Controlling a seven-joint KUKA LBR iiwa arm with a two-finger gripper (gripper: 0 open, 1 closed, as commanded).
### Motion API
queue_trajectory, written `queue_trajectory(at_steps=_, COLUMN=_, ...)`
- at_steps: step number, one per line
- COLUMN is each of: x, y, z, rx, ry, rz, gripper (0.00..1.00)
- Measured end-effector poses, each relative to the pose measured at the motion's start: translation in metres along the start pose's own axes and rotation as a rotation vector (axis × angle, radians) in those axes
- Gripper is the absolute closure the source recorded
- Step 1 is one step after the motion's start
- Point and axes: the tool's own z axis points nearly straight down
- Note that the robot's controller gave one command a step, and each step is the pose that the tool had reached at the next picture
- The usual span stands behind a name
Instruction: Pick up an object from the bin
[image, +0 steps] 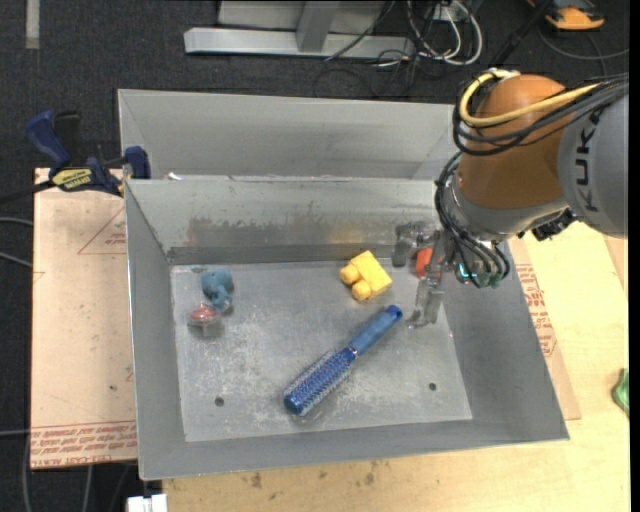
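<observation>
**Bin status: claw at the right side, beside the brush handle**

1. Bin. The grey metal bin (300, 220) holds five loose things, two of them close together.

2. Left side. A small blue toy figure (216, 285) lies near the far left corner of the floor. A small reddish round piece (205, 318) lies just on its near side, close enough that I cannot tell whether the two touch.

3. Centre. A blue brush (345, 358) lies flat and slantwise. Its bristle head points near and left, and its handle runs far and right. A yellow block (365, 276) sits just beyond the handle end, toward the far wall and apart from the brush.

4. Right side. The claw (429, 300) hangs low over the floor, just right of the tip of the brush handle. An orange-red thing at its fingers is the nearest thing to it, then comes that handle tip, and the yellow block is next nearest, to its left. Whether the claw is wide or narrow cannot be told from where I stand.

5. Arm. Above the claw sits the orange cover (510, 130) with yellow cables looped over it. The arm (600, 170) reaches in from the right.
</observation>
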Motion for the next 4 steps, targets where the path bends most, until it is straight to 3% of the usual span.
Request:
queue_trajectory(at_steps=1, x=0.044, y=0.009, z=0.136, rx=0.001, ry=-0.008, rz=-0.495, gripper=0.00)
queue_trajectory(at_steps=2, x=0.044, y=0.009, z=0.135, rx=0.002, ry=-0.007, rz=-0.495, gripper=1.00)
queue_trajectory(at_steps=3, x=0.040, y=0.032, z=0.022, rx=0.004, ry=-0.016, rz=-0.537, gripper=1.00)
queue_trajectory(at_steps=4, x=0.045, y=0.041, z=-0.014, rx=0.004, ry=-0.012, rz=-0.577, gripper=1.00)
